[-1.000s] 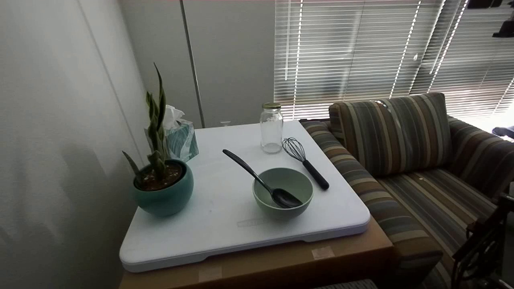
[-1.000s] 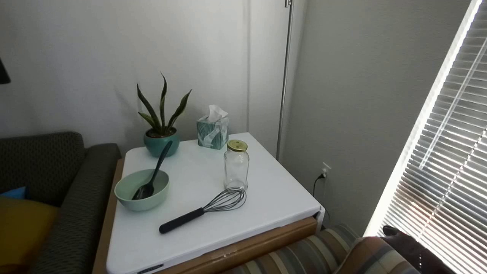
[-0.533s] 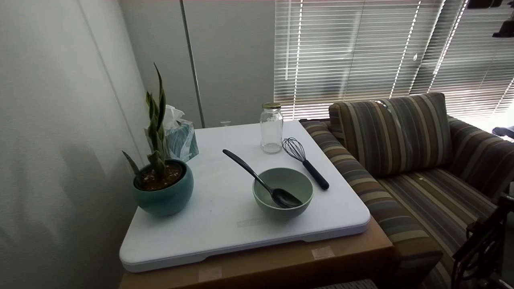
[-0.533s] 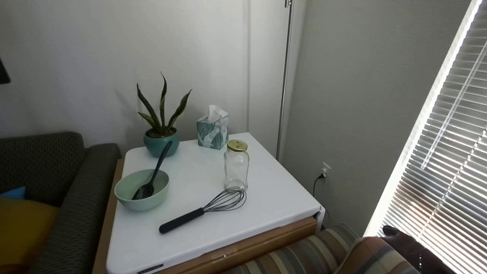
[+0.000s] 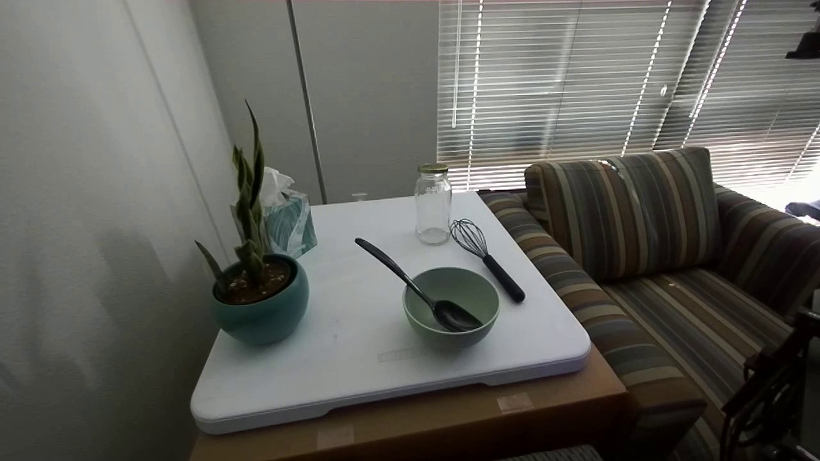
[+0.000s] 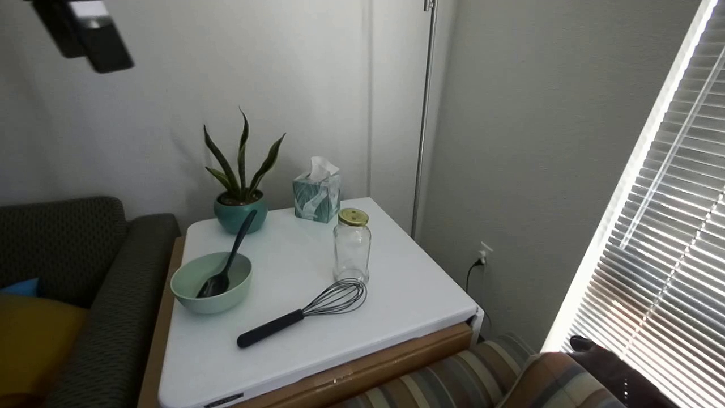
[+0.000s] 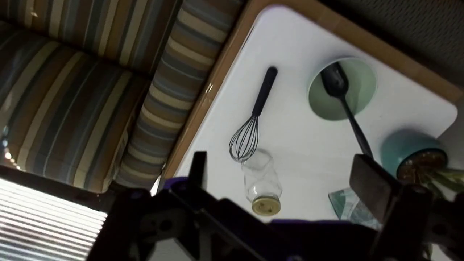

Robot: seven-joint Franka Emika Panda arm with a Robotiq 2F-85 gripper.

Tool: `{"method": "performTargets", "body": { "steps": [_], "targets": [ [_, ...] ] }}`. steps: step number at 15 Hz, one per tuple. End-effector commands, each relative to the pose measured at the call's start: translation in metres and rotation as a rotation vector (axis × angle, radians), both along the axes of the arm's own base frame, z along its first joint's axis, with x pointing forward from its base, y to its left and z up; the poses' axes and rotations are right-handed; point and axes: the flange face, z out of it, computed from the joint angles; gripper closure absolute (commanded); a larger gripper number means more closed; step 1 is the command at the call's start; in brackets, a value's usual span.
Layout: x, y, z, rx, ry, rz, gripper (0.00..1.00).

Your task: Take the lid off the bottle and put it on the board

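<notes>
The gold-coloured lid (image 5: 433,168) sits on the clear glass bottle (image 5: 433,211), which stands upright on the white board (image 5: 352,288). The lid (image 6: 353,216) and bottle (image 6: 352,249) also show in an exterior view. In the wrist view my gripper (image 7: 280,160) is open and empty, with fingers wide apart. The lid (image 7: 266,206) shows between them, left of the middle, with the bottle (image 7: 261,177) reaching upward in the picture. The gripper is above and apart from them. A blurred dark part of it shows at the upper left of an exterior view (image 6: 85,37).
A black-handled whisk (image 6: 294,317) lies beside the bottle's base. A green bowl (image 6: 212,283) holds a black spoon (image 6: 235,243). A potted plant (image 5: 259,307) and a tissue box (image 6: 317,198) stand along the wall side. A striped armchair (image 5: 640,256) adjoins the board's edge.
The dark gripper part at the left edge of an exterior view has moved right and up. A dark part at the top right of an exterior view has left the picture. The objects have not moved.
</notes>
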Motion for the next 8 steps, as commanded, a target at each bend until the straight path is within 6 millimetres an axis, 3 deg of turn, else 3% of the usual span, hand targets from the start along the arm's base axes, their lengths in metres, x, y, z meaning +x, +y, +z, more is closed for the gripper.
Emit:
{"method": "performTargets", "body": {
  "steps": [1, 8],
  "targets": [
    [0.059, -0.032, -0.016, 0.026, -0.042, 0.002, 0.0],
    [0.145, -0.019, -0.099, -0.022, 0.029, -0.006, 0.0]
  ]
}}
